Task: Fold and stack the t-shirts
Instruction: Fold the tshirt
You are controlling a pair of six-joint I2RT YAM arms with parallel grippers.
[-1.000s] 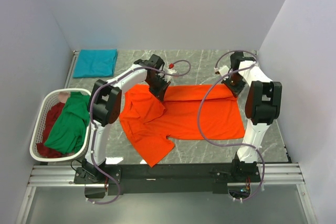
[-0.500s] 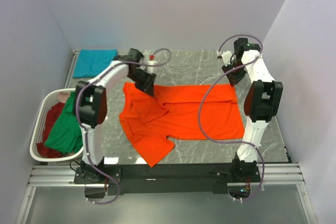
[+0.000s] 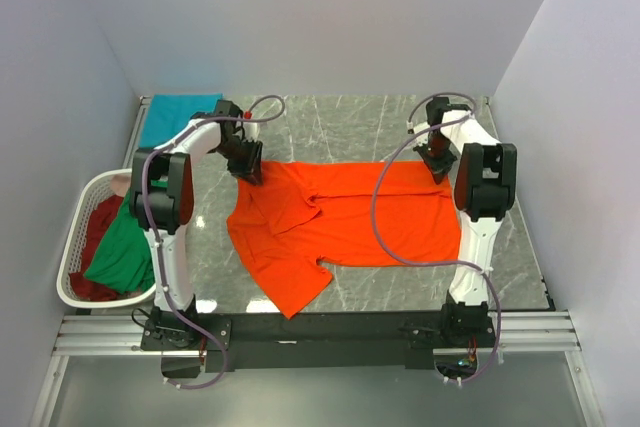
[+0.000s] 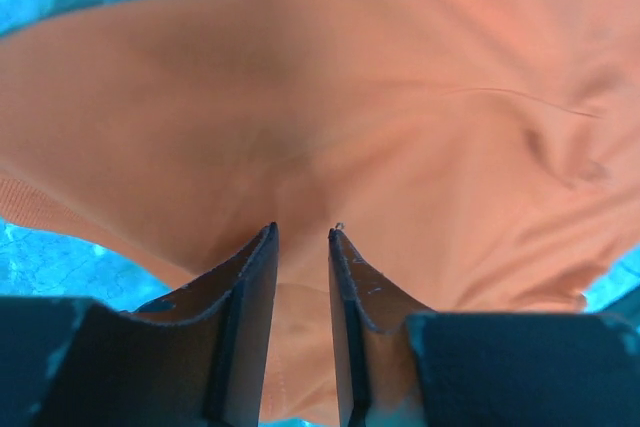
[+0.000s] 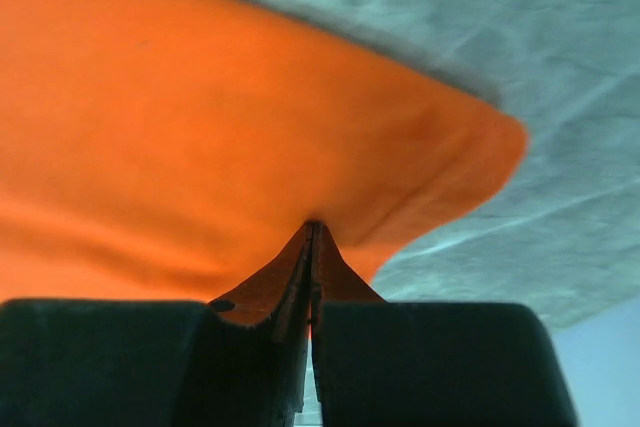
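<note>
The orange t-shirt [image 3: 340, 222] lies spread and wrinkled in the middle of the table. My left gripper [image 3: 249, 168] is at its far left corner. In the left wrist view the jaws of that gripper [image 4: 302, 232] stand a little apart, tips down on the orange cloth [image 4: 300, 97]. My right gripper [image 3: 437, 168] is at the far right corner. Seen from the right wrist, this gripper [image 5: 312, 225] is shut, pinching the orange cloth [image 5: 180, 127] at its tips. A teal t-shirt [image 3: 170, 119] lies folded at the far left. Green [image 3: 125, 247] and dark red [image 3: 95, 222] t-shirts sit in the basket.
The white slatted laundry basket [image 3: 70, 292] stands at the left edge of the table. Grey walls close in the far side and both flanks. Bare marble table [image 3: 350, 117] shows beyond the orange shirt, and another strip runs in front of it.
My left gripper has slid left along the shirt's far edge to its left corner and opened. My right gripper lifted back, opened, then came down and shut on the right corner.
</note>
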